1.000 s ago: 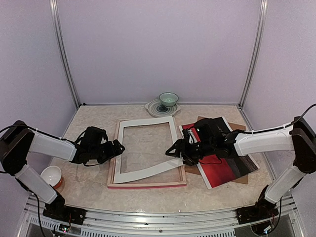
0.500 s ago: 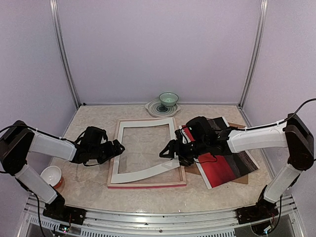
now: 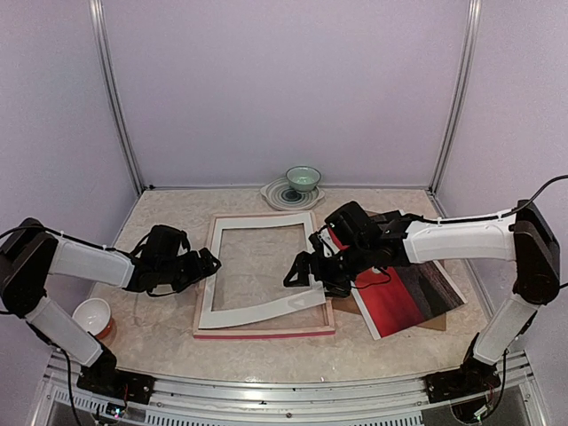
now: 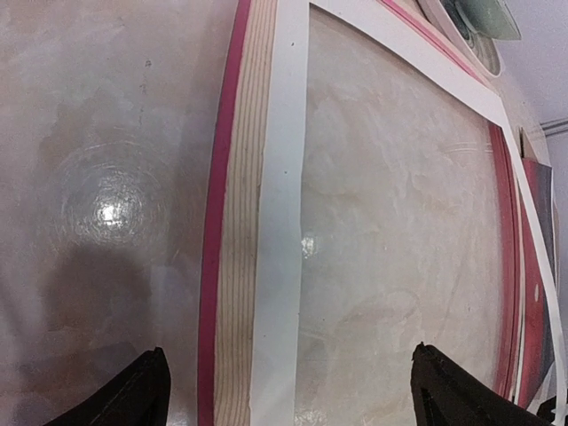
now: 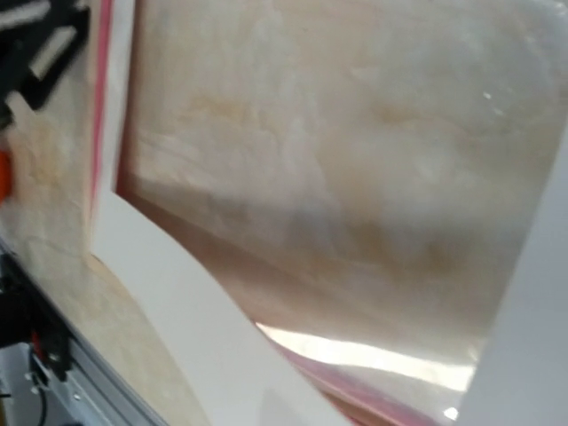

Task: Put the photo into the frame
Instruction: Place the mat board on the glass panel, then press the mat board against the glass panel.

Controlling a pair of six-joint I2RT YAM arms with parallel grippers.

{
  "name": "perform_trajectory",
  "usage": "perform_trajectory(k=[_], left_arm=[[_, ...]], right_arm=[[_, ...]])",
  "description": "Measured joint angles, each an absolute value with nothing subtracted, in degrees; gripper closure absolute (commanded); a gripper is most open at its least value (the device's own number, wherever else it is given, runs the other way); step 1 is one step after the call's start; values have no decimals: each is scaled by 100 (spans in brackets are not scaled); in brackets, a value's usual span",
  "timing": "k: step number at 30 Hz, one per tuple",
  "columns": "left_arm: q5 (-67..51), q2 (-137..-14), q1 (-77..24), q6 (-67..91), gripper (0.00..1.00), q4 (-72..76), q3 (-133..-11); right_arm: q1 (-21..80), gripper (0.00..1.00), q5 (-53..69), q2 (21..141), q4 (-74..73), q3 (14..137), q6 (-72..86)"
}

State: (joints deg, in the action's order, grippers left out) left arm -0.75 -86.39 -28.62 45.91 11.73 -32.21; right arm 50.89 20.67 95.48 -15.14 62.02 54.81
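Nearest, at 8 o'clock on the bench point(image 3: 160, 337): small white bowl point(image 3: 91, 314) beside the left arm. At centre, the frame point(image 3: 266, 331), pale wood back up, pink edge showing, with a white mat point(image 3: 266, 310) lying on it slightly askew, near strip bowed upward. At the frame's 9 o'clock, left end effector point(image 3: 211, 264), fingertips point(image 4: 146, 395) wide apart, gripping nothing, just beside the left rail. Toward its 3 o'clock side, right end effector point(image 3: 299, 271) over the mat's right strip; fingertips apart or together, cannot tell. Further out at 3 o'clock, the photo point(image 3: 399, 306), flat, outside the frame, partly under the right arm. Farthest, at 12 o'clock: green bowl point(image 3: 303, 177) on a plate point(image 3: 277, 194).
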Motion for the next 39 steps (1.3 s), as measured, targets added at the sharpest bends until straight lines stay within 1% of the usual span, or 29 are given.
perform_trajectory(k=[6,9,16,20,25,32,39], left_arm=[[-75,-8530,-2731,4571,7,1090,-3221],[43,-8394,-2689,4550,4,996,-3221],[517,-7653,-2650,4375,3,639,-3225],[655,-7446,-2644,4283,3,493,-3269],[663,-7432,-2722,4169,3,331,-3297],[617,-7389,-3350,3997,4,-320,-3704],[246,-7061,-3822,3938,4,-751,-3896]], right_arm=[[5118,1,1887,9548,-2246,6318,5048],[5151,1,1737,9548,-2580,6355,4862],[5205,1,1109,9546,-3310,6794,4259],[5212,1,609,9546,-3542,6960,3946],[5212,7,106,9548,-3640,6982,3662],[5214,8,725,9548,-3057,6928,3321],[5214,11,1669,9741,-2567,6914,3148]])
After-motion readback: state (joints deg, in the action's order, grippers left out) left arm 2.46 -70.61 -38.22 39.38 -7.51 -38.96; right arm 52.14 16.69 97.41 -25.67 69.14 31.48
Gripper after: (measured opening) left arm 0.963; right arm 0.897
